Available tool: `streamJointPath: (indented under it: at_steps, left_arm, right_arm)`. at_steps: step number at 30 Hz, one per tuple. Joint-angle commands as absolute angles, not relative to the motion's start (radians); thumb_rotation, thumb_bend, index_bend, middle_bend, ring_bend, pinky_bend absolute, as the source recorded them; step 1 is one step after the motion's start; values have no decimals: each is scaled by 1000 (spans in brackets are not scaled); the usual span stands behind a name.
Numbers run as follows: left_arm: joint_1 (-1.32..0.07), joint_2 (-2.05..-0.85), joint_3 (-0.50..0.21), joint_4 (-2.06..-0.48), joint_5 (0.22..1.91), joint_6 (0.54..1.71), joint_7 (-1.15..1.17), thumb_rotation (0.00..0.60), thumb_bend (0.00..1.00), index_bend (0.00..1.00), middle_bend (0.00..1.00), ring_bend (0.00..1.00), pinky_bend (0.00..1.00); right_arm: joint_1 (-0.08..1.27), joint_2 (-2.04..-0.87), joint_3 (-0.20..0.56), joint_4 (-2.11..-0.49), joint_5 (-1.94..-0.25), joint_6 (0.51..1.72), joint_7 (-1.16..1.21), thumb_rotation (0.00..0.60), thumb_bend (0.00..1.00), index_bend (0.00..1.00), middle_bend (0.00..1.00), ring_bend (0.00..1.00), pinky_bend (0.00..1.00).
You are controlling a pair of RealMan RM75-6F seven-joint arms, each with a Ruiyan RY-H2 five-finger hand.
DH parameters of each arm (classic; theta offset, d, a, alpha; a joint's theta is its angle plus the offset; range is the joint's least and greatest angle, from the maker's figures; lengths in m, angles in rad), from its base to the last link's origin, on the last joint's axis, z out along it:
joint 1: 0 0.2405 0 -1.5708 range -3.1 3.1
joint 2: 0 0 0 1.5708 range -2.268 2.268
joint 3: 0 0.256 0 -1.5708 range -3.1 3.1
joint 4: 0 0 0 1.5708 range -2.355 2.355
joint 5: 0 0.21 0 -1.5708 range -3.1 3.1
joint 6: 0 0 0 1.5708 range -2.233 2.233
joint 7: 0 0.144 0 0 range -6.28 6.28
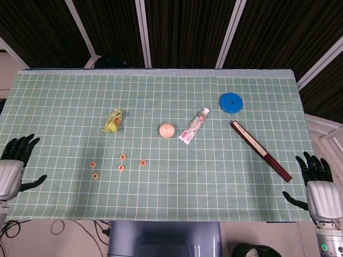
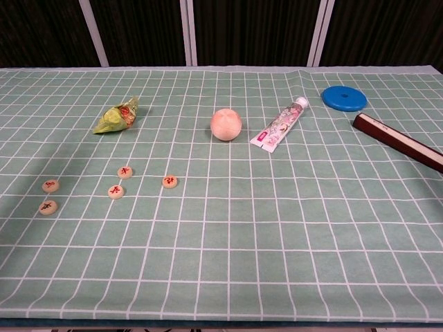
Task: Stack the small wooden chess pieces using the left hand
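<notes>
- From the head view, I see my left hand [image 1: 12, 167] at the left edge of the green gridded tablecloth [image 1: 161, 96]: its fingers are spread apart, the thumb sticks out toward the cloth, and it has nothing in it.
- My right hand [image 1: 317, 187] sits off the near right corner of the cloth, fingers likewise spread and bare, thumb out to the side.
- The small wooden chess pieces [image 1: 121, 167] lie flat in a loose cluster on the near left part of the cloth, each apart from the others, none on top of another; two lie at the left of the group, two in the middle, one to the right. They are well apart from my left hand.
- Farther back from the pieces lies a crumpled green wrapper [image 1: 113, 120].
- Near the middle of the cloth I see a peach-coloured ball [image 1: 166, 130], and just to its right a toothpaste tube [image 1: 194, 126] lying slantwise, cap toward the far side.
- A blue disc [image 1: 231, 102] lies on the far right, and a long dark red box [image 1: 261, 151] lies slantwise nearer than it, its near end close to the right edge.
- From the chest view, neither hand shows.
- The chess pieces [image 2: 116, 191] lie near left, with red marks on their tops that I cannot read.
- The wrapper [image 2: 117, 115] lies beyond them, the ball [image 2: 226, 124] sits at the centre, the tube [image 2: 279, 126] to its right, the disc [image 2: 344, 97] far right, and the box [image 2: 397, 141] runs off the right edge.
</notes>
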State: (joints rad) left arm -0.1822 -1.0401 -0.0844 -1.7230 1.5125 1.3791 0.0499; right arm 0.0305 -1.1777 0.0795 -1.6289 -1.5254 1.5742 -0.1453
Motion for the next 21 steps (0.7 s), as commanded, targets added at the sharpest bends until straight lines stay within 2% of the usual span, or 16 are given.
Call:
streamJointPath:
  at_steps: [1, 5, 10, 15, 21]
  left_arm:
    - [-281, -1023, -126, -1801, 1480, 1259, 123, 600, 149, 97, 0, 0, 0]
    - [-377, -1044, -153, -1848, 1419, 1123, 192, 600, 150, 123, 0, 0, 0]
    - [-492, -1137, -178, -1850, 1303, 998, 353, 600, 155, 162, 0, 0, 0]
    - [-581, -1267, -183, -1818, 1185, 946, 506, 600, 164, 216, 0, 0, 0]
    - [-662, -1416, -177, -1744, 1059, 935, 636, 600, 193, 256, 0, 0, 0]
  right_arm:
    - [30, -1178, 81, -1630, -1523, 1575, -143, 600, 233, 119, 13, 0, 0]
    - [30, -1177, 83, -1632, -1517, 1572, -142, 600, 233, 119, 13, 0, 0]
    - [30, -1177, 84, -1633, -1516, 1572, -142, 600, 232, 118, 13, 0, 0]
    - [29, -1175, 89, -1635, -1509, 1573, -131, 600, 232, 119, 13, 0, 0]
    - [26, -1174, 92, -1630, -1506, 1579, -123, 600, 232, 119, 13, 0, 0]
